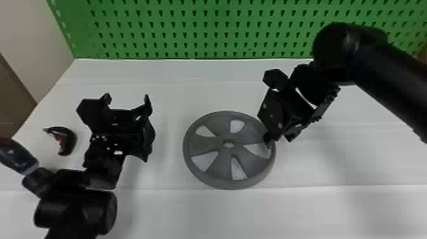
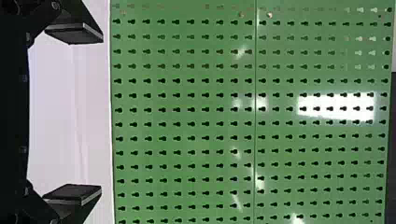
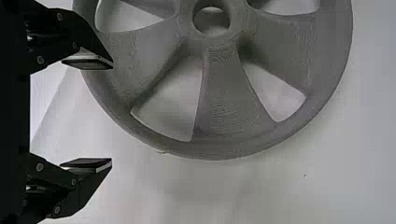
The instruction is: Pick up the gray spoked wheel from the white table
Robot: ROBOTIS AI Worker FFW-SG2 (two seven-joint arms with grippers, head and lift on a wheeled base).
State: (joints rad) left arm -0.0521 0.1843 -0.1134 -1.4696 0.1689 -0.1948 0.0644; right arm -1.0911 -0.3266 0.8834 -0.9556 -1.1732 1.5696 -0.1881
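Gently, I should square my black right gripper (image 3: 112,114), fingers apart, over the rim (image 3: 217,151) of the gray plastic-looking spoked wheel (image 3: 219,95) before squeezing.

R wrist view's edge cuts off pt. of wheel (image 3: 222,93).

Free room lies left of the wheel (image 1: 219,137); the right gripper (image 1: 279,139) obstructs its right rim.

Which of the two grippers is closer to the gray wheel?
The right gripper: in the head view it overlaps the gray wheel, while the left gripper hangs apart, leftward.
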